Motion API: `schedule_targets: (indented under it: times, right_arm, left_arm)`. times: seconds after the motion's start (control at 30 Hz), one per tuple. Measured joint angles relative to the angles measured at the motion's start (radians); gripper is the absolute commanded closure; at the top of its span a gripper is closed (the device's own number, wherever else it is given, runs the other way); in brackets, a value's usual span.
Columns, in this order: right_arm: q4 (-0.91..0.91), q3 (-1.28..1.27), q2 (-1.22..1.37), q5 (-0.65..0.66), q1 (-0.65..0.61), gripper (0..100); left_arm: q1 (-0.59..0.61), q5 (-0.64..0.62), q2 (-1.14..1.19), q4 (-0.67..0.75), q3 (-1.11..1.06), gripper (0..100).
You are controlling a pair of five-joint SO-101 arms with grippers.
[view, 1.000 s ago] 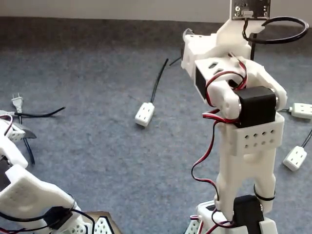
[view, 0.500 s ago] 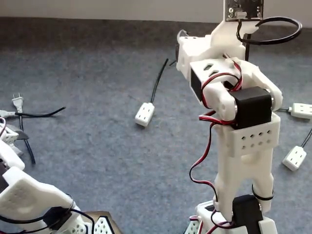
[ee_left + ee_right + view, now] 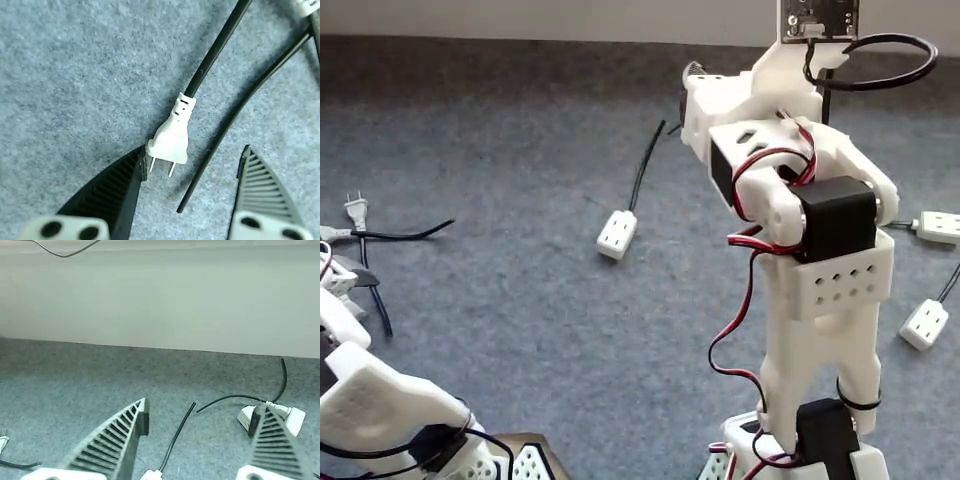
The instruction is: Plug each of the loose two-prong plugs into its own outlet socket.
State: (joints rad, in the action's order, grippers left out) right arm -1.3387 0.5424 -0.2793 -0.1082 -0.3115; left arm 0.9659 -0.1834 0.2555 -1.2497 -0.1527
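Note:
A white two-prong plug (image 3: 170, 141) on a black cord lies on the grey carpet, its prongs between the tips of my open left gripper (image 3: 192, 160), one prong close to the black finger (image 3: 117, 182). In the high view the left gripper (image 3: 348, 284) is low at the left edge, near another loose plug (image 3: 356, 210). My right gripper (image 3: 200, 415) is open and empty, held high above the carpet at the far side (image 3: 692, 85). A white outlet socket (image 3: 618, 233) on a black cord lies mid-table.
Two more outlet sockets (image 3: 940, 227) (image 3: 925, 324) lie at the right edge. The right wrist view has a white socket (image 3: 295, 419) with a cord on the carpet. A second thin black cord (image 3: 240, 112) runs beside the plug. A pale wall borders the carpet's far edge.
The raised right arm has swung a little to the left. The left gripper has drawn back slightly toward the left edge.

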Motion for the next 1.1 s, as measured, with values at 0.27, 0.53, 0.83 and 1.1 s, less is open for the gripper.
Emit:
schedule_targets:
  times: [0.27,0.53,0.83,1.1]
  right_arm:
    - [0.000,0.000,0.000,0.000,0.000,68.7]
    - [0.000,0.000,0.000,0.000,0.000,68.7]
    - [0.000,0.000,0.000,0.000,0.000,68.7]
    - [0.000,0.000,0.000,0.000,0.000,68.7]
  left_arm:
    - [-0.040,0.000,-0.014,0.095,-0.084,71]
    - [-0.018,0.000,-0.023,0.130,-0.109,71]
    - [0.008,0.041,-0.020,0.152,-0.115,71]
    - [0.009,0.048,-0.020,0.152,-0.115,71]
